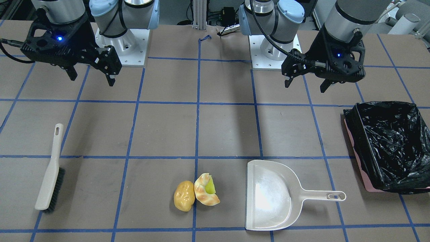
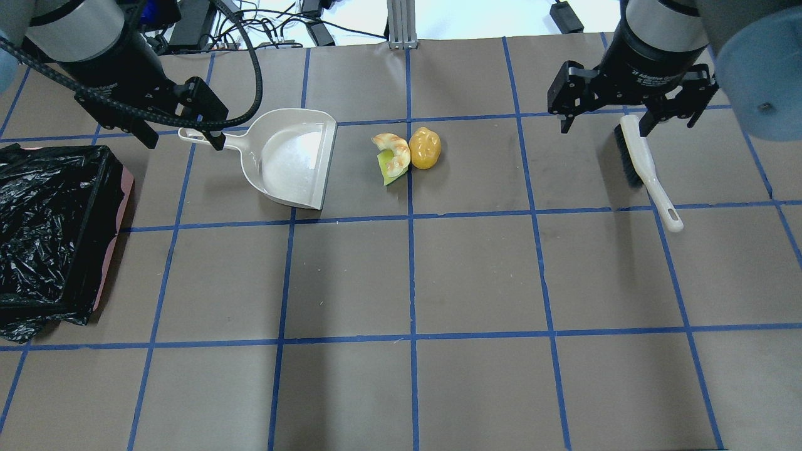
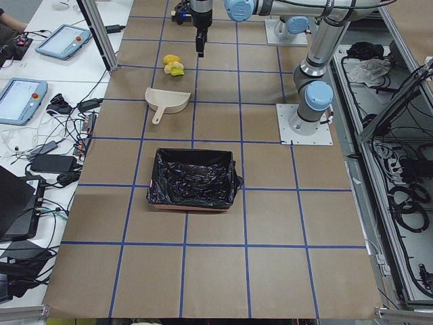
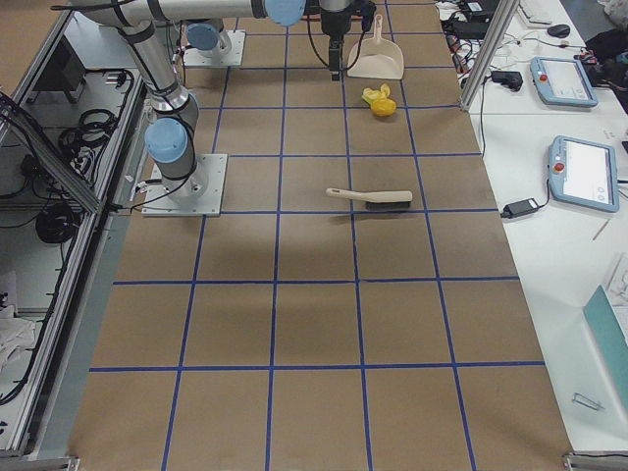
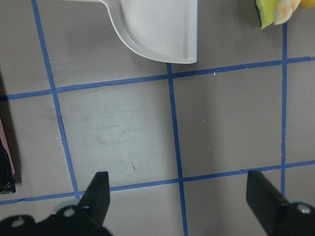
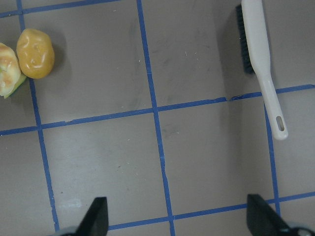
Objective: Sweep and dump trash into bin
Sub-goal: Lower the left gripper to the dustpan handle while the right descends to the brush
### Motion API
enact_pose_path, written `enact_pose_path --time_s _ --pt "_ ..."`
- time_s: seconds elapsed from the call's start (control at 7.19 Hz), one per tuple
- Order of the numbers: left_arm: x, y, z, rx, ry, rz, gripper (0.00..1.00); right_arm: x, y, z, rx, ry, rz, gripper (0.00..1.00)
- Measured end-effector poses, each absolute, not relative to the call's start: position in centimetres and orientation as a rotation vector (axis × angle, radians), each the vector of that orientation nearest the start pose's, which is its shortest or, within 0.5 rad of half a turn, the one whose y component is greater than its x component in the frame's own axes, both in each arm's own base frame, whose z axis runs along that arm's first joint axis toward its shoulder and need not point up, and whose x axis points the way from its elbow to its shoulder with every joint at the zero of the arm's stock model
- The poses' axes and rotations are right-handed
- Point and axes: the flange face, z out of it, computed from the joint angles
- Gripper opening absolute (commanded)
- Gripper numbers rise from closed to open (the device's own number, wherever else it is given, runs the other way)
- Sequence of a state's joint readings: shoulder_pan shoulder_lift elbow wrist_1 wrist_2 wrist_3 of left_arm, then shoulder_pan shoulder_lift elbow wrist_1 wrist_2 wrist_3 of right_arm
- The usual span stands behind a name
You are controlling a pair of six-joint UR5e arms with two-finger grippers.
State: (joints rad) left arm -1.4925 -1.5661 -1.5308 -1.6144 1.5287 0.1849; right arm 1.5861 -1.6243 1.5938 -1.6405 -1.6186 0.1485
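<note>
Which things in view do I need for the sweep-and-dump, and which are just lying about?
Belongs to the job:
- brush
- dustpan
- potato-like lump
- croissant
- yellow-green wedge, against the croissant
- black-lined bin

Just lying about, off the work table:
- two touchscreen pendants on the white side bench
- loose cables on the same bench

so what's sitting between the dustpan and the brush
A potato, a croissant and a green wedge, bunched together close to the dustpan. From there to the brush the table is bare, as the front-facing view shows.
</note>
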Motion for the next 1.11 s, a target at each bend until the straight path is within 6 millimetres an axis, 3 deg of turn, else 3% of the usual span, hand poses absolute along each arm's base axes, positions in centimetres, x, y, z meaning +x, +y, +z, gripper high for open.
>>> enact_pose_path --time_s 0.28,0.56,0.84,1.11 --pt "-10.0 -49.9 50.4 0.178 3.178 -0.008 1.0 13.6 -47.6 51.0 0.217 3.168 -0.165 1.0" --pt "-9.6 -51.5 50.0 0.21 3.17 -0.057 1.0 13.5 -47.8 50.9 0.233 3.167 -0.167 1.0" --pt "-8.3 -53.8 49.2 0.457 3.111 -0.14 1.0 13.2 -48.1 49.3 0.243 3.178 -0.047 1.0" --pt "-5.1 -56.5 46.3 0.825 3.017 -0.109 1.0 12.3 -50.1 45.1 0.242 3.192 0.13 1.0"
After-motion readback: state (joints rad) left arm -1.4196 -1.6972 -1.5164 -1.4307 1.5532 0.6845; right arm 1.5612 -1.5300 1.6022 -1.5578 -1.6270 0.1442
